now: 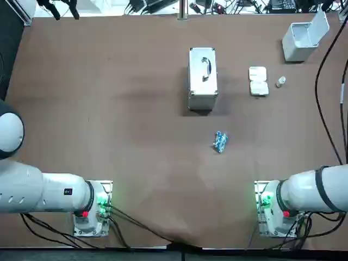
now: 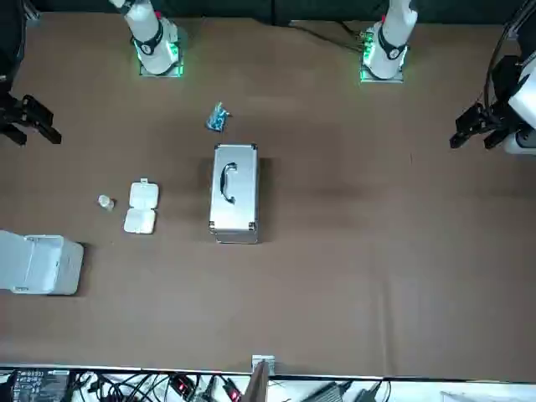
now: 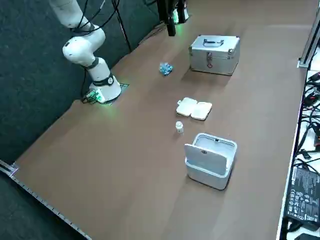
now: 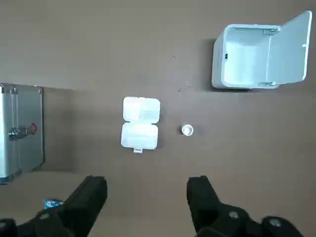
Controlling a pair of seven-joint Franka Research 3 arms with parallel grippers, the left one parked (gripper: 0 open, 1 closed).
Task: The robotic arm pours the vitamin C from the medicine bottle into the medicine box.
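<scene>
Overhead, spread pincer (image 4: pixel 147 183) hangs over bare table (image 4: pixel 123 44), clear of medicine box (image 4: pixel 140 123).

Silver case (image 1: pixel 203 79) flat mid-surface (image 1: pixel 109 109), handle up. Small blue item (image 1: pixel 219 142) lying apart from it, possibly a crumpled wrapper. White bin (image 1: pixel 298 43) at far right corner, lid open.

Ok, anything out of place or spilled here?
Nothing spilled. Only a crumpled blue item looks stray, alone near the silver case. The medicine bottle stands upright beside the open medicine box; the right hand hangs open, clear of both.
</scene>
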